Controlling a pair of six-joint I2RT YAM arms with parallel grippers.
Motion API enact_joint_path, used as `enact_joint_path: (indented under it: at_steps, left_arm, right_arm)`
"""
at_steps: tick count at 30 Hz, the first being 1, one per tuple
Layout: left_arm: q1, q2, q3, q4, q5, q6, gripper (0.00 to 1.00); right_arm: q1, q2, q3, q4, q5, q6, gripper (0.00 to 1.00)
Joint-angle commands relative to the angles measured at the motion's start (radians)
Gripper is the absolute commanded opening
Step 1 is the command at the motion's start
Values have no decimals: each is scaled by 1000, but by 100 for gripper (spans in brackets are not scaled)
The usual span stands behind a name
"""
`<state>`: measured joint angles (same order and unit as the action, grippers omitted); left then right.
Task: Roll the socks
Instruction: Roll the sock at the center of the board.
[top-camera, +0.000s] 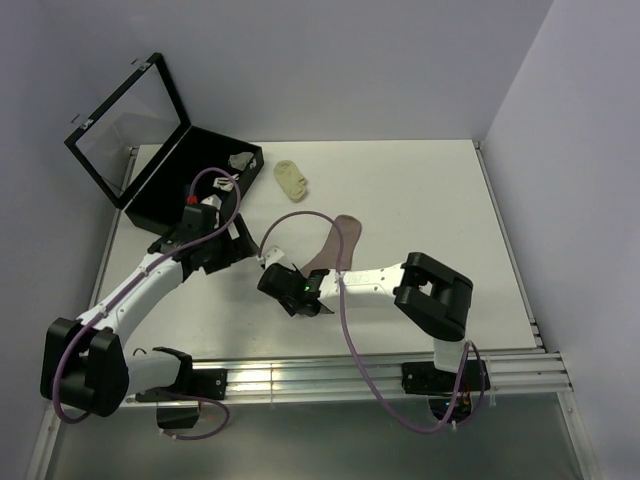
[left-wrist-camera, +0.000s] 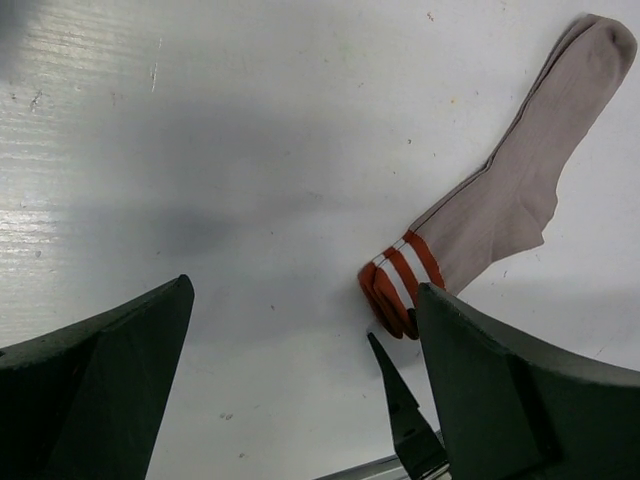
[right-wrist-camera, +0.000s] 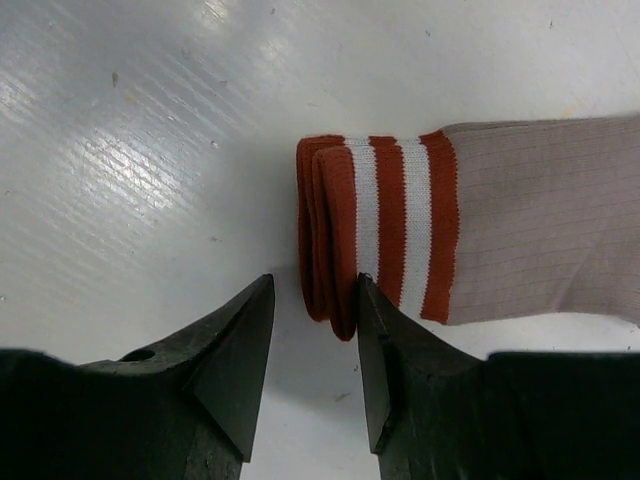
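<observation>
The dusty-pink sock (top-camera: 338, 238) lies flat on the white table, its red-and-white striped cuff (right-wrist-camera: 372, 232) folded over once at the near end. My right gripper (top-camera: 291, 287) is low at that cuff and open. The folded cuff edge sits between its fingertips (right-wrist-camera: 365, 300), and the right one touches the cuff. My left gripper (top-camera: 216, 246) is wide open and empty, left of the sock. In the left wrist view the sock (left-wrist-camera: 505, 195) runs up to the right, the cuff next to my right finger (left-wrist-camera: 520, 390). The navy sock is out of view.
An open black case (top-camera: 205, 165) stands at the back left with small white-grey items (top-camera: 240, 160) inside. A small pale-yellow sock (top-camera: 293, 178) lies beside it. A metal rail (top-camera: 380, 375) runs along the table's near edge.
</observation>
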<state>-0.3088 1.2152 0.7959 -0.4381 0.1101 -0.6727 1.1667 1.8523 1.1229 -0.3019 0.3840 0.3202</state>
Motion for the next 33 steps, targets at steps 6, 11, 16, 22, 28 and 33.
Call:
enact_joint_path:
  at_steps: [6,11,16,22,28,33]
  left_arm:
    - [4,13,-7,50,30,25,99]
    - [4,38,-20,71,69,19,99]
    - [0,44,-44,114,118,-2,99]
    - [-33,55,-64,156,131,-25,98]
    - [-96,64,-93,179,99,-62,96]
    - [-136,70,-122,200,91,-91,92]
  right_arm:
    - [16,68,34,-9,79,-7,44]
    - [25,78,3,-13,108,8,16]
    - [18,-22,-96,107,27,14,0]
    - [-53,-166,-195,283,-236,36,0]
    - [-194,-186,-264,435,-531,134,0]
    - [-292,-168,-319,575,-729,236,0]
